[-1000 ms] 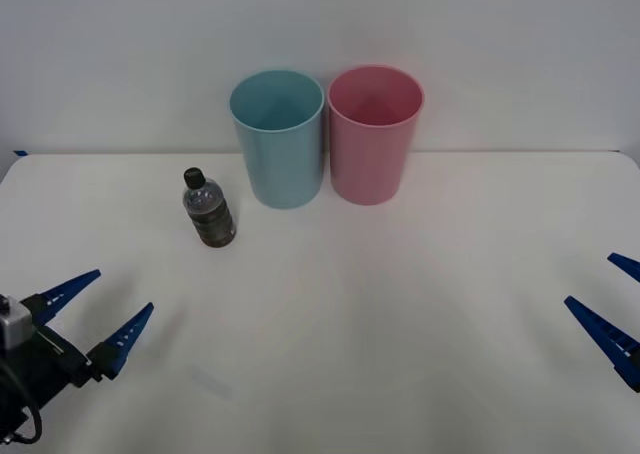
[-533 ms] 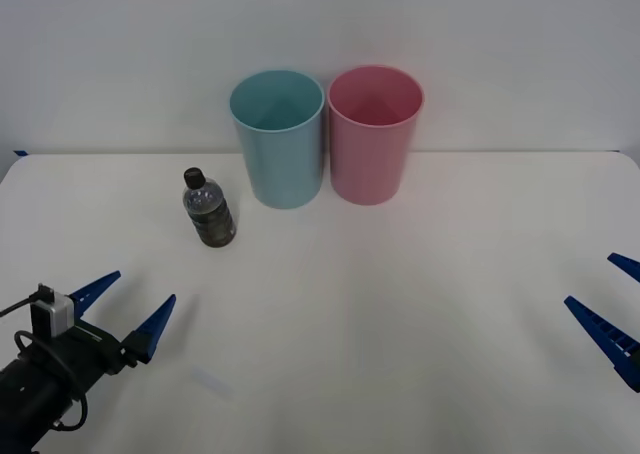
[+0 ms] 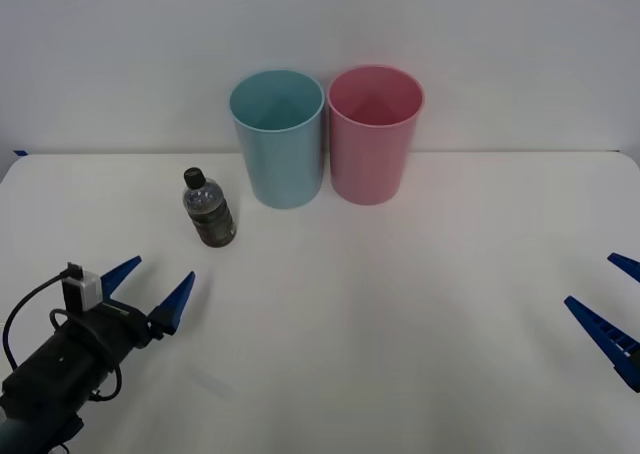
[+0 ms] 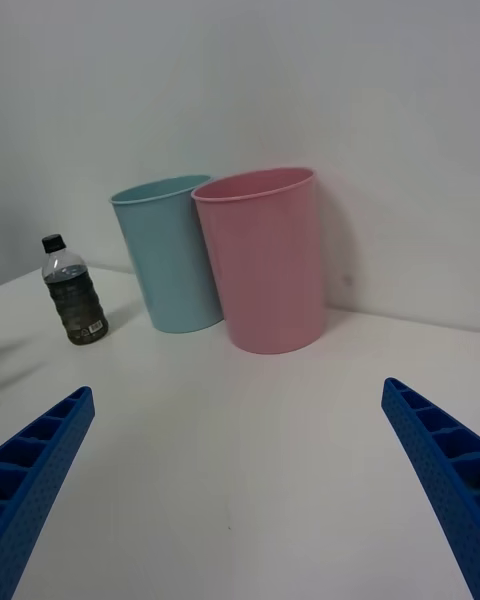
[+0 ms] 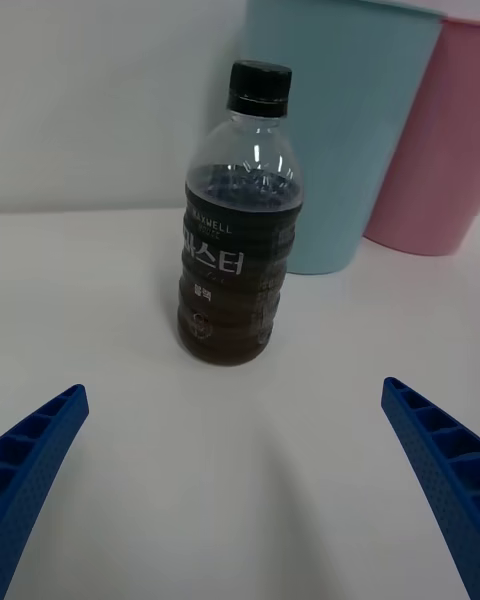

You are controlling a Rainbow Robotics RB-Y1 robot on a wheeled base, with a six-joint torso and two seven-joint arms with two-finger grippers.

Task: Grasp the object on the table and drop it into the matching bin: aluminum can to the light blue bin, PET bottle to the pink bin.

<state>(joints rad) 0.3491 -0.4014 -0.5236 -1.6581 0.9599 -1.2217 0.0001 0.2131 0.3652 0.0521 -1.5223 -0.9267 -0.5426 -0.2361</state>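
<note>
A plain pale wall rises behind a wide white counter (image 3: 420, 304), and against that wall, at the far edge, stand the light blue bin (image 3: 278, 139) and the pink bin (image 3: 375, 134), upright and side by side, so close that I cannot tell whether they touch; the blue one is on the left.

The PET bottle (image 3: 208, 209) stands upright on the counter, to the left of the light blue bin and a little nearer, apart from it. Its black cap is on and dark liquid fills it up to the shoulder.

The left claw (image 3: 155, 287) hovers low over the near left part of the counter, its two blue fingers spread wide and holding nothing. The bottle lies beyond it, farther from the robot and slightly to the right, with bare counter between the fingertips and the bottle. From the left wrist the bottle (image 5: 240, 250) sits centred between the two open fingers (image 5: 35, 455) (pointing straight at it), with the light blue bin (image 5: 350, 130) behind it and the pink bin (image 5: 435, 150) behind that.

The left wrist view alone makes out the white lettering on the dark label. The right wrist view takes in both bins whole, and the bottle (image 4: 70, 290) small off to one side.

The right claw (image 3: 612, 314) waits at the near right edge of the counter, fingers also apart and empty, well away from the bottle.
</note>
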